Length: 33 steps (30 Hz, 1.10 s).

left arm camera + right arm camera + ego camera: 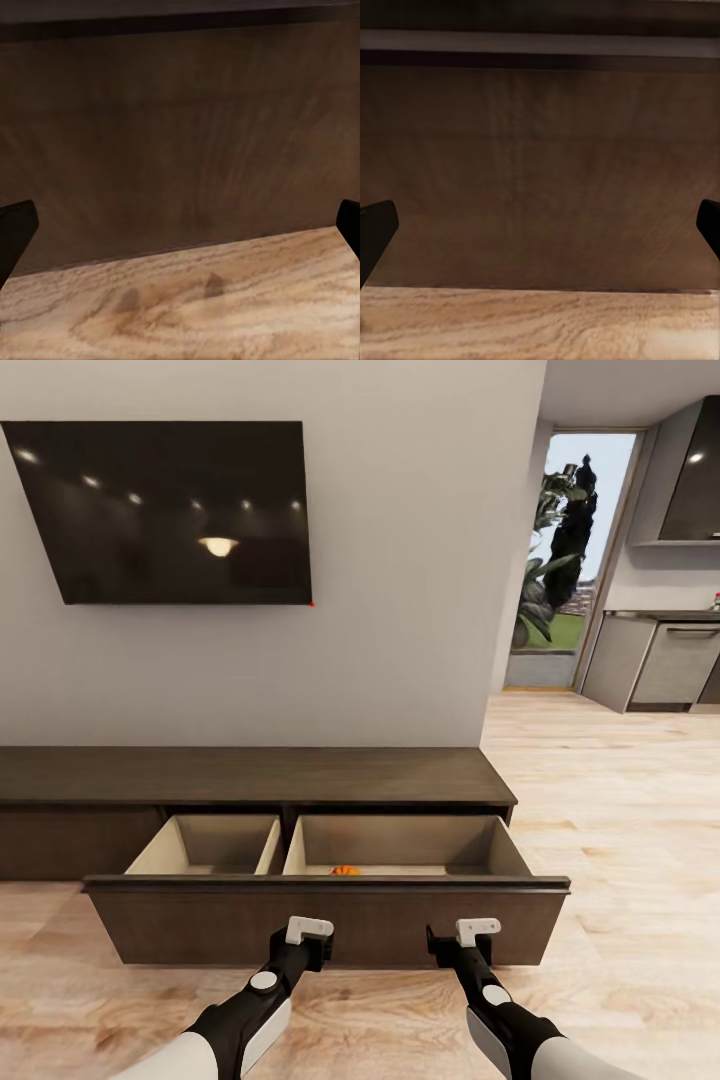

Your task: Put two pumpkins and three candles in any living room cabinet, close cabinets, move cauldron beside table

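While both arms' fingers (15,232) spread apart, the drawer front (330,920) blocks them, pumpkin (345,870) inside.

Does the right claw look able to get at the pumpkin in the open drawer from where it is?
Probably not directly: the right claw sits low against the drawer front, which screens the pumpkin; it must lift over first.

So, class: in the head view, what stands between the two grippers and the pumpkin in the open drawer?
The pulled-out dark brown drawer front stands between them. Left gripper and right gripper face its outer side; the pumpkin lies behind it, inside the drawer.
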{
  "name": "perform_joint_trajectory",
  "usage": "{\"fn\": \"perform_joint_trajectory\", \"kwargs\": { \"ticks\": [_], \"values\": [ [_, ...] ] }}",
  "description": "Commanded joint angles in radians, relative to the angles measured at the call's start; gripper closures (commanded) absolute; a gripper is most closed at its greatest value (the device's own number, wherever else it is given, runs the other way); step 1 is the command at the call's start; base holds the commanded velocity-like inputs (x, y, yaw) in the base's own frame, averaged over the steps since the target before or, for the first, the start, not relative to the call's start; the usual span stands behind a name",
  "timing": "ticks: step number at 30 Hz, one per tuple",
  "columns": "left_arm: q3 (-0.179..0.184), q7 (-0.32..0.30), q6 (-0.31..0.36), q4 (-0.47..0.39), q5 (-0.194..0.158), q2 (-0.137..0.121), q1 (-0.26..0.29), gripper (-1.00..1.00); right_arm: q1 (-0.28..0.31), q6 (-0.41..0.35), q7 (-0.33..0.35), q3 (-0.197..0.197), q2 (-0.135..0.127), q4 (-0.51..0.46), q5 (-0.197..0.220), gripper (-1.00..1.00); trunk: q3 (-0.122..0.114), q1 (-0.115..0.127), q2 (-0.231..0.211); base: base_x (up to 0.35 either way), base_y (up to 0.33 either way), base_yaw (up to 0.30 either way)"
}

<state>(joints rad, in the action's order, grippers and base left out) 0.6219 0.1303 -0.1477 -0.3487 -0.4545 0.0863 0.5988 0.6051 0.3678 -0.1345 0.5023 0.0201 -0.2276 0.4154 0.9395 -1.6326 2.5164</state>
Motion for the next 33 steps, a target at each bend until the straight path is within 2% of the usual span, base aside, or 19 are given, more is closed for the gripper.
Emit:
{"fn": "perform_joint_trajectory", "kwargs": {
  "ticks": [1,5,9,20,33],
  "values": [
    [0.009,0.007,-0.004,0.000,-0.007,0.000,0.001,-1.00,0.001,0.003,-0.007,0.009,0.000,0.001,0.005,-1.00,0.001,0.000,0.000,0.000,0.000,0.000],
    [0.009,0.008,-0.004,0.000,-0.007,0.000,0.001,-1.00,0.001,0.002,-0.007,0.008,0.000,0.001,0.005,-1.00,0.001,0.000,0.000,0.000,0.000,0.000],
    [0.009,0.007,-0.004,0.000,-0.007,0.000,0.001,-1.00,0.001,0.003,-0.007,0.008,0.000,0.001,0.005,-1.00,0.016,-0.002,0.001,0.000,0.000,0.000],
    [0.009,0.009,-0.005,-0.004,-0.005,0.000,0.001,-1.00,0.001,0.002,-0.007,0.007,0.000,0.001,0.005,-1.00,0.016,-0.002,0.001,0.001,0.001,0.000],
    [0.010,0.010,-0.004,0.000,0.001,0.001,0.001,-1.00,0.001,0.002,-0.007,0.007,0.000,0.001,0.005,-1.00,0.016,-0.002,0.001,0.089,0.052,0.000]
  ]
}}
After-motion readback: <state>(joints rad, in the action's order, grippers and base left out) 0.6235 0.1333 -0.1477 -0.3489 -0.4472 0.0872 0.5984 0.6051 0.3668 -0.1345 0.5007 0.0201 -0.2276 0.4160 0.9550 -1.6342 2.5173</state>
